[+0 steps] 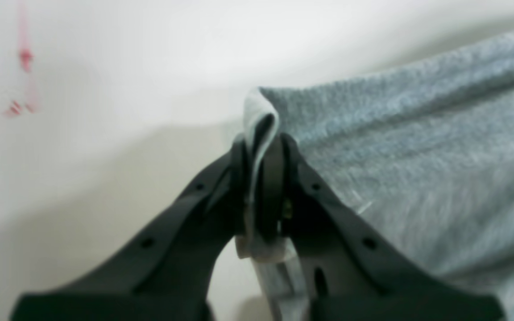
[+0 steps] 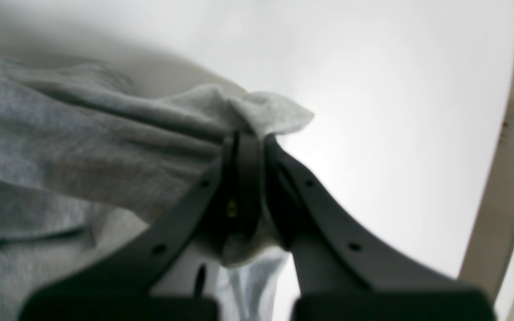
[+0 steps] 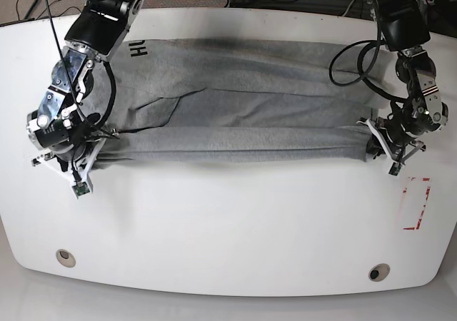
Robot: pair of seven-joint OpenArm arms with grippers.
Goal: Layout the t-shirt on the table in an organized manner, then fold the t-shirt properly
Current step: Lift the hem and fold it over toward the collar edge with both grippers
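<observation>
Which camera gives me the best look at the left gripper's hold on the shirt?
The left wrist view: the left gripper fills the frame, shut on a folded edge of the grey t-shirt. The base view shows it small at the shirt's end; the grip itself is unclear. The right wrist view shows only the right gripper.

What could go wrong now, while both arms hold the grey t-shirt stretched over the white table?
1. The left gripper pinches only a thin fold at the edge of the t-shirt; under tension it might slip out of the jaws.
2. The right gripper bites a bunched corner, so that end may stay wrinkled.
3. Creases run across the cloth; folding now could lock them in.
</observation>
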